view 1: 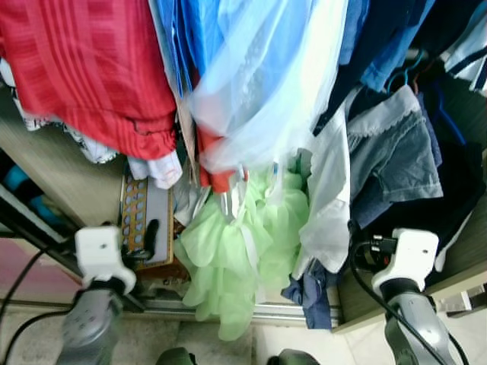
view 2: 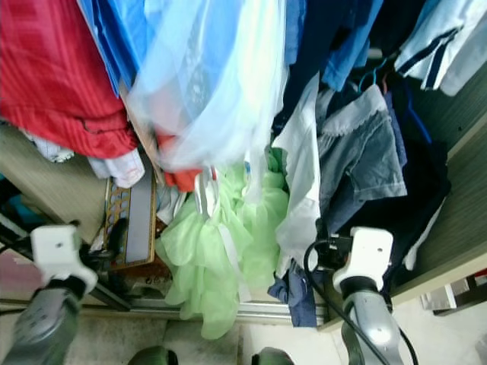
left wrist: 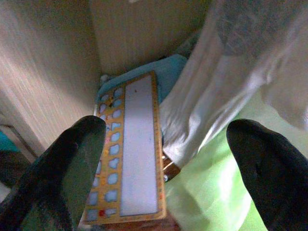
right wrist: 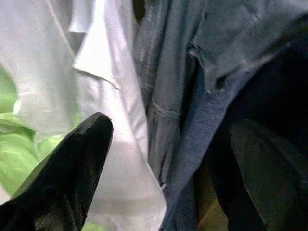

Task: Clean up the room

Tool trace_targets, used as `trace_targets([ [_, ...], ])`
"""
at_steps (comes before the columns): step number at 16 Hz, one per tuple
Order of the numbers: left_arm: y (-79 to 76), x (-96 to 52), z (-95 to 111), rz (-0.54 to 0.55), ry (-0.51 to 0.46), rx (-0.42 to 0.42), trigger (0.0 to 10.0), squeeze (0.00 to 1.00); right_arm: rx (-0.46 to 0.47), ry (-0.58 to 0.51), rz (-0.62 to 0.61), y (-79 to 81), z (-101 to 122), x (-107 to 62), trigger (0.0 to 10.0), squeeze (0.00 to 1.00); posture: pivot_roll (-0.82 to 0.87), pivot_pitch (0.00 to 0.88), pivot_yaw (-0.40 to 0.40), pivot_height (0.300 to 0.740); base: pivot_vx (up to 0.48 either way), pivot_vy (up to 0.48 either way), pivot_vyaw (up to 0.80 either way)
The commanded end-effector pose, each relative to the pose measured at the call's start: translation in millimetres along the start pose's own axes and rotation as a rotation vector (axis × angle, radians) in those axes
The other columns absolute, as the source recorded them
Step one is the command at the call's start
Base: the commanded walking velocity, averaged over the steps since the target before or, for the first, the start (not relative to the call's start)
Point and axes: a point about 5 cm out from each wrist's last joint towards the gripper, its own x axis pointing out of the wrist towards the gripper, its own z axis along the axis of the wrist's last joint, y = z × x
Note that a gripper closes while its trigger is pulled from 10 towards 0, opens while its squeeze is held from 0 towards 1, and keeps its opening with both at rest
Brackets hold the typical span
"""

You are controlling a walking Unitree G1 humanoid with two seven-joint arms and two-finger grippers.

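Where clothes hang crowded in the wardrobe [view 1: 68, 182], a green dress [view 1: 228, 258] droops over its floor rail. My left gripper [left wrist: 166, 159] gapes empty above a patterned board [left wrist: 132, 154]; my right gripper [right wrist: 171, 159] spreads, holding nothing, before a white shirt [right wrist: 96, 72] and jeans [right wrist: 168, 86].

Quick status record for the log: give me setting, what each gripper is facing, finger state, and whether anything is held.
setting: open wardrobe packed with hanging clothes; red striped garment, sheer light blue garment, light green tulle dress, white shirt, grey-blue denim shorts
floor of wardrobe: yellow-framed board with blue cells, leaning by the wooden side wall
left gripper: open, pointed at the board, holding nothing
right gripper: open, pointed at the white shirt and denim, holding nothing
contact: none visible
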Motion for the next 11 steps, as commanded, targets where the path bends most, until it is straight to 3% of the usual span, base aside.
trace_targets([
  [1, 3.7, -3.6, 6.6, -0.026, -0.032, 0.050, 10.0, 0.00, -0.003, -0.015, 0.026, 5.3, 6.4, -1.3, 10.0, 0.00, -0.01, 0.098, -0.024, 0.740, 0.000, 0.000, 0.00],
  [3, 6.2, -0.5, 5.8, -0.083, -0.027, 0.074, 10.0, 0.00, 0.053, 0.022, 0.009, 4.5, 5.4, 2.6, 10.0, 0.00, -0.01, 0.093, -0.035, 0.740, 0.000, 0.000, 0.00],
  [5, 1.1, 5.8, 8.3, -0.133, -0.042, 0.145, 10.0, 0.00, 0.023, 0.006, 0.037, 3.5, 9.0, 7.0, 10.0, 0.00, -0.02, 0.090, -0.037, 0.740, 0.000, 0.000, 0.00],
  [7, -5.5, 8.9, 11.2, -0.161, -0.050, 0.139, 10.0, 0.00, 0.027, 0.008, 0.030, 2.5, 10.3, 7.7, 10.0, 0.00, -0.03, 0.084, -0.025, 0.740, 0.000, 0.000, 0.00],
  [8, -8.8, 8.2, 9.2, -0.191, -0.038, 0.090, 10.0, 0.00, 0.021, 0.019, 0.025, 2.4, 8.1, 7.6, 10.0, 0.00, -0.03, 0.079, -0.025, 0.740, 0.000, 0.000, 0.80],
  [9, -10.3, 8.6, 6.0, -0.164, -0.029, 0.058, 10.0, 0.13, 0.012, 0.037, 0.014, 2.1, 4.0, 7.3, 10.0, 0.00, -0.04, 0.073, -0.023, 0.740, 0.000, 0.000, 0.80],
  [10, -12.0, 9.1, 3.4, -0.134, -0.036, 0.077, 10.0, 0.09, 0.021, 0.040, 0.016, 3.1, 2.7, 7.3, 10.0, 0.00, -0.04, 0.074, -0.026, 0.740, 0.000, 0.000, 0.80],
  [11, -16.0, 9.9, 1.8, -0.130, -0.036, 0.081, 10.0, 0.00, 0.009, 0.035, 0.029, 4.7, 3.6, 8.4, 10.0, 0.00, -0.04, 0.074, -0.031, 0.740, 0.000, 0.000, 0.80],
])
